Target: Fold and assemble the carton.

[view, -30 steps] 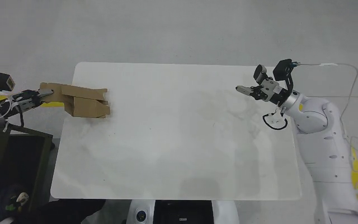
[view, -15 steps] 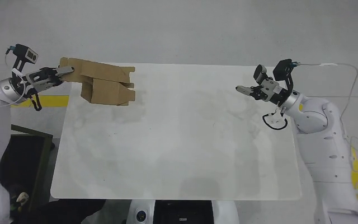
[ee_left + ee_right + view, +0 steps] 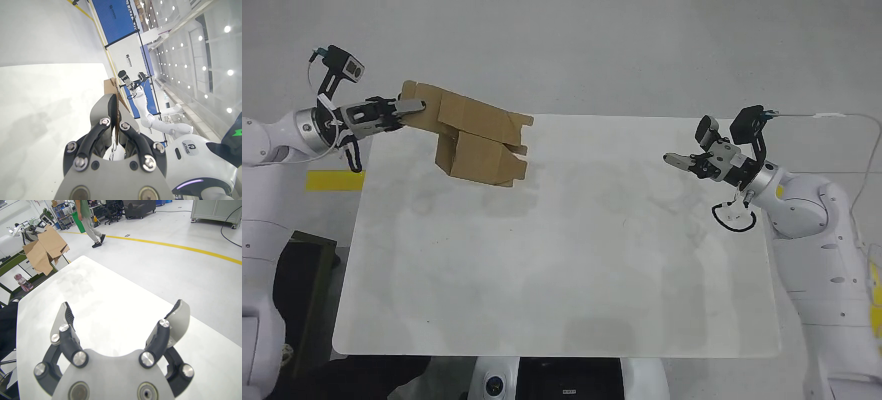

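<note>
Carton (image 3: 477, 140): flattened brown cardboard, partly unfolded, held at the far left corner of the surface (image 3: 562, 290). One end of it overhangs the far edge.

Left end effector (image 3: 407, 108): closed on one end panel of the carton. The arm is stretched in from beyond the surface's left side, with the wrist roughly level. In the left wrist view the end effector (image 3: 115, 102) has the carton (image 3: 109, 86) edge-on, and the corrugated edge is pinched between both fingers (image 3: 102, 106).

The right wrist view gives the carton's (image 3: 44, 251) broad face. The top panel is tilted and two lower flaps hang loose beneath it. I cannot tell whether the lowest corner touches the surface (image 3: 105, 289).

Right end effector (image 3: 674, 159): open and holding nothing. It hovers over the far right part of the surface, well apart from the carton, and points toward it. In its own wrist view the end effector (image 3: 122, 311) has both fingers (image 3: 66, 313) spread wide above bare white top.

Surroundings: a yellow floor line (image 3: 170, 245) runs beyond the far edge. A dark green frame (image 3: 11, 262) stands off the left side, with a pink bottle (image 3: 21, 283) beside it. Only the carton is between my two end effectors.
</note>
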Action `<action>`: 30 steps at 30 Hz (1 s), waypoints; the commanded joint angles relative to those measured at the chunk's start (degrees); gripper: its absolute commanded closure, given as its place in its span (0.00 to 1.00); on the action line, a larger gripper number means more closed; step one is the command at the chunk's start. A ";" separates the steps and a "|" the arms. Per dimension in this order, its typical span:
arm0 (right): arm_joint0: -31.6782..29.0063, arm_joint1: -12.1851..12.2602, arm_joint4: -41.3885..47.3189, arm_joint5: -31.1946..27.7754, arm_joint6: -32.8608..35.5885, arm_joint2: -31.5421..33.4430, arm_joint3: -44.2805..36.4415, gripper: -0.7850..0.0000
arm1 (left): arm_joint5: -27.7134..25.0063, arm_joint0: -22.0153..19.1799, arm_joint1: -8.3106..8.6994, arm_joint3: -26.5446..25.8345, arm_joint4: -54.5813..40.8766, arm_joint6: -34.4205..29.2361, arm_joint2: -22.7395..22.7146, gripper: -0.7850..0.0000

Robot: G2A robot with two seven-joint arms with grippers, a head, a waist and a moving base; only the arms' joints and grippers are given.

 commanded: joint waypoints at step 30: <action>0.00 0.00 0.00 0.00 0.00 0.00 0.00 0.00 | -2.02 -1.83 -4.81 -10.09 -0.55 2.02 12.99 1.00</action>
